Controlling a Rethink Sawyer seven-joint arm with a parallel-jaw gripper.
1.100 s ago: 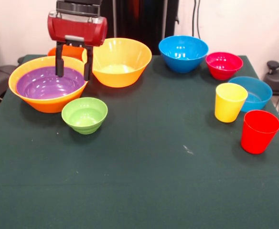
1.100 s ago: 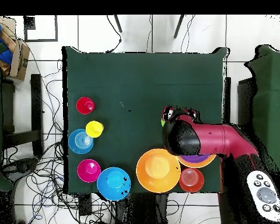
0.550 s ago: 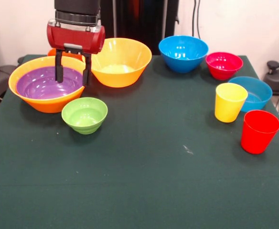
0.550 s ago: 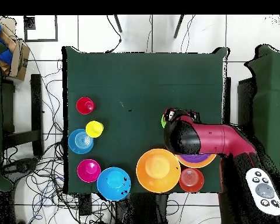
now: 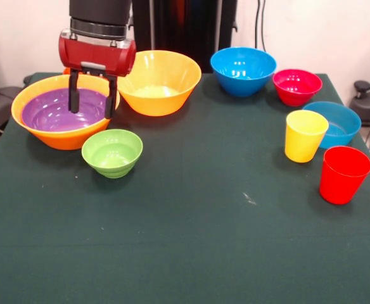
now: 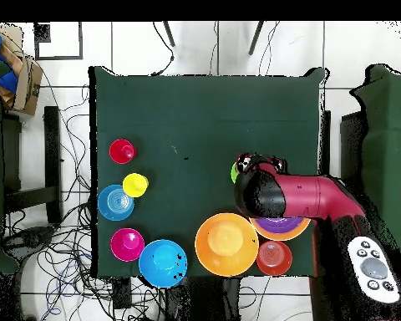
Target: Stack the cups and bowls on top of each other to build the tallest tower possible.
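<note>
My gripper (image 5: pixel 92 113) hangs open with nothing between its fingers, its tips high above a small green bowl, in front of the wide purple bowl (image 5: pixel 52 115). That bowl is nested in a large yellow-orange bowl (image 5: pixel 58 140), which forms the tower. The small green bowl (image 5: pixel 112 152) sits on the table in front of it. A second large yellow-orange bowl (image 5: pixel 159 82) stands to the right of the gripper. In the overhead view the arm's red head (image 6: pixel 262 194) hides the fingers and most of the purple bowl (image 6: pixel 281 224).
A blue bowl (image 5: pixel 242 71), a pink-red bowl (image 5: pixel 297 86), another blue bowl (image 5: pixel 338 123), the yellow cup (image 5: pixel 305 136) and the red cup (image 5: pixel 343 174) stand at the right. A small orange bowl (image 6: pixel 274 257) sits behind the tower. A button panel is mounted on my arm.
The gripper has come down and shifted slightly left over the green bowl, still open. No bowl or cup has moved.
</note>
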